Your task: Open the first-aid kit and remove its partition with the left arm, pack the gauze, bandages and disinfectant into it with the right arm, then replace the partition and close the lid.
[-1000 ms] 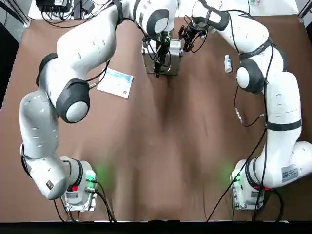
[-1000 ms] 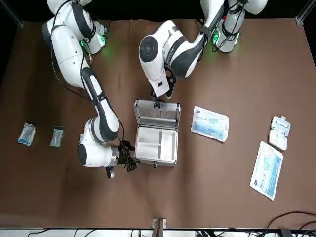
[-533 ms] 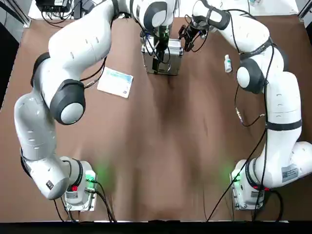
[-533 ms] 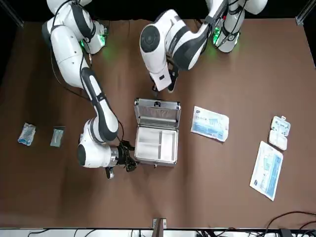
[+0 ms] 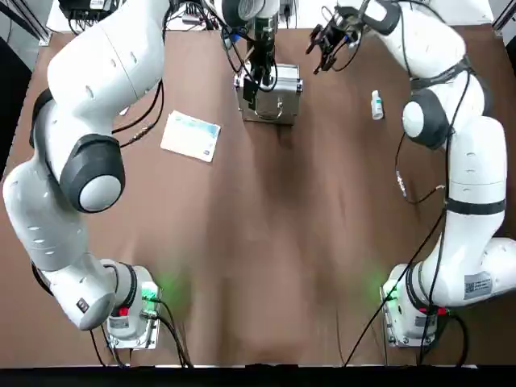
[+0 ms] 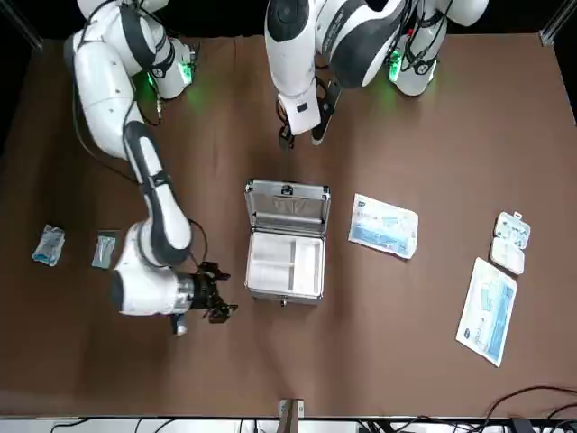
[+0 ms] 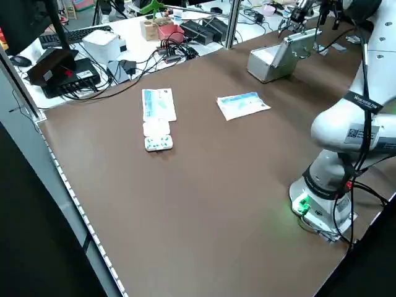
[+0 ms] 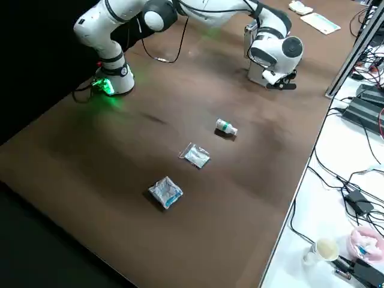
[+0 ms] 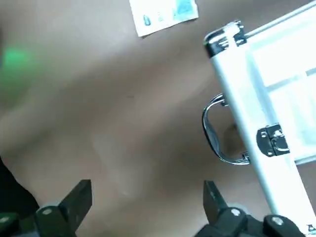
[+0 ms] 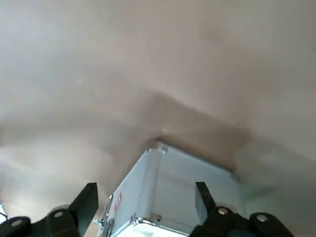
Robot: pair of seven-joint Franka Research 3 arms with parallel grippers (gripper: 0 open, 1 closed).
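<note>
The silver first-aid kit (image 6: 285, 242) stands open at the far middle of the table, its lid (image 6: 288, 204) upright. The pale partition (image 6: 287, 263) lies inside the base. My left gripper (image 6: 300, 137) hangs open above the table on the near side of the lid, apart from it; the left wrist view shows the kit's handle side (image 9: 261, 98). My right gripper (image 6: 213, 303) is open and empty, a short way off the kit's right side (image 10: 168, 192). The white disinfectant bottle (image 5: 376, 105) lies to the right. Two small packets (image 8: 196, 155) (image 8: 165, 192) lie farther right.
A pale blue-and-white flat pack (image 6: 383, 225) lies left of the kit. A long flat pack (image 6: 487, 309) and a small blister pack (image 6: 509, 242) lie farther left. Cables and boxes crowd the bench beyond the far edge (image 7: 173, 37). The arms' green-lit bases (image 5: 133, 310) stand at the near edge.
My left gripper has risen and drawn back from the upright lid. My right gripper has moved away from the kit's side, outward to the right.
</note>
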